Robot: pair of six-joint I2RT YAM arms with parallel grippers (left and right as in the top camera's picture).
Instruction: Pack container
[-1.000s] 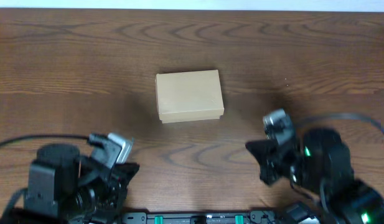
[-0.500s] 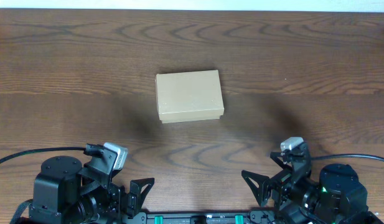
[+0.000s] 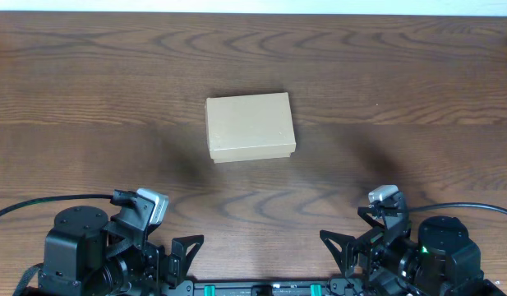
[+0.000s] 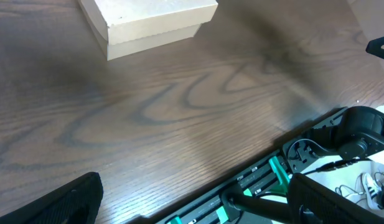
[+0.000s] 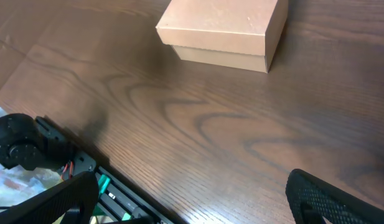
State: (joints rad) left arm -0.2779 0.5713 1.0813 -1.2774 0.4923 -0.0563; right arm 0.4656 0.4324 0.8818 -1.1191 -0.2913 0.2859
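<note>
The small tan-brown rectangular cardboard box (image 3: 250,125) lies flat on the dark wood-grain desk (image 3: 89,82), its lid down and overhanging the narrower base. Everything else I place from that box.

My left tool (image 4: 195,180) hangs well back from the box, on its near side and off to its left. Its two black fingers stand wide apart with nothing between them. My right tool (image 5: 192,177) hangs likewise on the near side of the box, off to its right, fingers spread wide and empty. Neither touches the box. Both wrist cameras look across bare wood toward it.

I see no loose item around the box in any view: nothing beside it, nothing on top of it, nothing in either tool. From that I judge the packing is either finished, with the box closed over its contents, or not yet begun. The shut lid and both tools empty and well apart from it lean me toward finished, but I cannot see inside.

If work remains, the next move calls for one tool to come in low at a lid edge and lift while the other steadies the base. I cannot tell which side carries the hinge.
</note>
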